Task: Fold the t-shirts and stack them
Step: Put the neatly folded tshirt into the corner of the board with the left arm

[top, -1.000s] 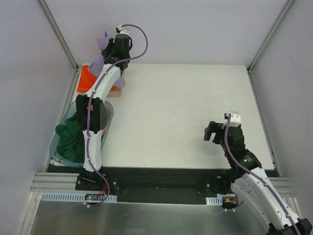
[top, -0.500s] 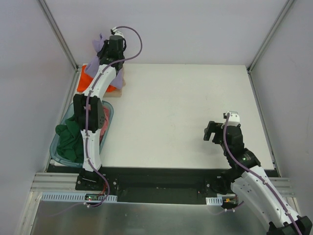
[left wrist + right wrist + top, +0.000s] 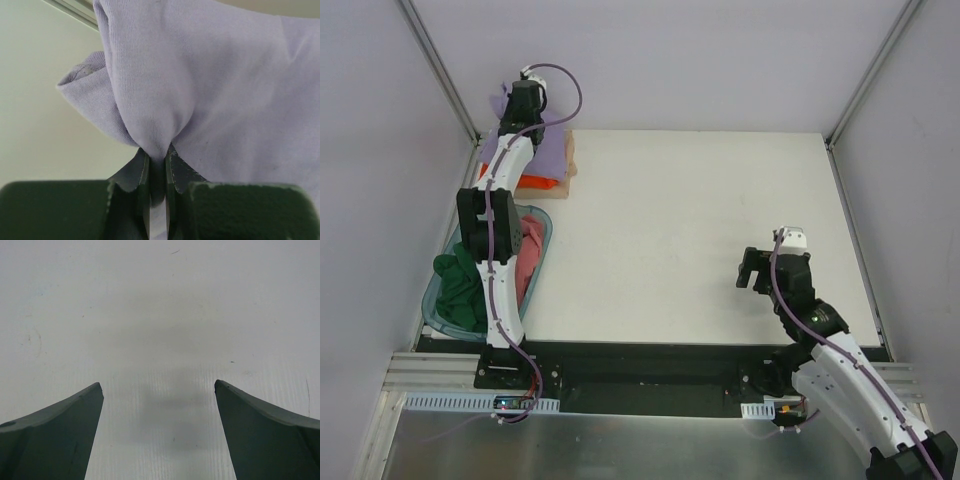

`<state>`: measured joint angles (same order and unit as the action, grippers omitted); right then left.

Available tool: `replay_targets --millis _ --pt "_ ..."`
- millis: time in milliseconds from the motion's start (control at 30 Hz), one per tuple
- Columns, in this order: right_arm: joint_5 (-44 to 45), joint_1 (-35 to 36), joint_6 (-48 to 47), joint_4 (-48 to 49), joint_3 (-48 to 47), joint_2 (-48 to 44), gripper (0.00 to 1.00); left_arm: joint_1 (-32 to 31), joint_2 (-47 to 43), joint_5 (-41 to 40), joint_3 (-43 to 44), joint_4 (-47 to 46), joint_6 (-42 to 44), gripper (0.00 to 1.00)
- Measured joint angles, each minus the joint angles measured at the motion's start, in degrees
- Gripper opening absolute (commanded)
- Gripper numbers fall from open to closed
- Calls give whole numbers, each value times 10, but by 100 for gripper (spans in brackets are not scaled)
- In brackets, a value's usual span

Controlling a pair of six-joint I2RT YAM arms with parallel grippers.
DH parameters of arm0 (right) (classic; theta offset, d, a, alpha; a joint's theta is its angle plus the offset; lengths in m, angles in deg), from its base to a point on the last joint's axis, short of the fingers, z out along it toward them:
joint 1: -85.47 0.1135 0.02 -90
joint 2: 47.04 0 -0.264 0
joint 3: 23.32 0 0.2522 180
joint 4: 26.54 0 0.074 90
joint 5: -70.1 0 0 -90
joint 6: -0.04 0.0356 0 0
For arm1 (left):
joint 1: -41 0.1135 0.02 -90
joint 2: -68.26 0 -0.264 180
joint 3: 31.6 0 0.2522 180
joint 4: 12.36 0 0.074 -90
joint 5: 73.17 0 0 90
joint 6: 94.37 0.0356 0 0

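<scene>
Lavender-purple cloth t-shirt [image 3: 552,150] lies over the bright orange cloth t-shirt [image 3: 542,183] at the far left corner, one fold clamped in the left gripper [image 3: 157,156]; the right gripper [image 3: 159,390] hangs spread and empty. A tug might drag the orange one askew, or the small pinch might slip

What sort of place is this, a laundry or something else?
Likely a robotics lab test cell: a left arm and right arm mounted at a white table, plain walls boxing it in, t-shirts heaped in a teal tub.
</scene>
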<state>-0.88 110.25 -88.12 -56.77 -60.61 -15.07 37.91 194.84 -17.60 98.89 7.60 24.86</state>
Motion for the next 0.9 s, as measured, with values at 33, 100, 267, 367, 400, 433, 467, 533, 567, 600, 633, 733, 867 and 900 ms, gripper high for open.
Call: replay_targets --millis 33,100,267,367,400,433,467,533,567,600,633,733,867,900 --pt "1 0 0 0 0 4 96 5 6 9 0 0 0 0" --pt "2 0 0 0 0 11 96 14 17 23 0 1 -1 0" --pt "2 0 -3 0 0 28 96 26 41 42 4 1 -5 0" --pt "2 0 -4 0 0 29 96 30 57 42 12 0 -8 0" --pt "2 0 -4 0 0 29 96 32 61 43 13 1 -9 0" --pt "3 0 -4 0 0 29 96 33 64 42 15 0 -9 0" --pt "2 0 -5 0 0 29 96 35 66 43 16 0 -10 0" --pt "2 0 -5 0 0 28 96 38 71 43 19 0 -12 0" --pt "3 0 -5 0 0 28 96 40 73 43 21 0 -14 0" --pt "3 0 -5 0 0 28 96 43 74 43 21 1 -14 0" --pt "3 0 -5 0 0 28 96 46 75 43 22 1 -16 0" --pt "2 0 -5 0 0 28 96 55 75 45 25 1 -21 4" --pt "2 0 -5 0 0 27 96 66 75 49 29 0 -30 39" --pt "2 0 -5 0 0 26 96 66 75 51 29 0 -31 62"
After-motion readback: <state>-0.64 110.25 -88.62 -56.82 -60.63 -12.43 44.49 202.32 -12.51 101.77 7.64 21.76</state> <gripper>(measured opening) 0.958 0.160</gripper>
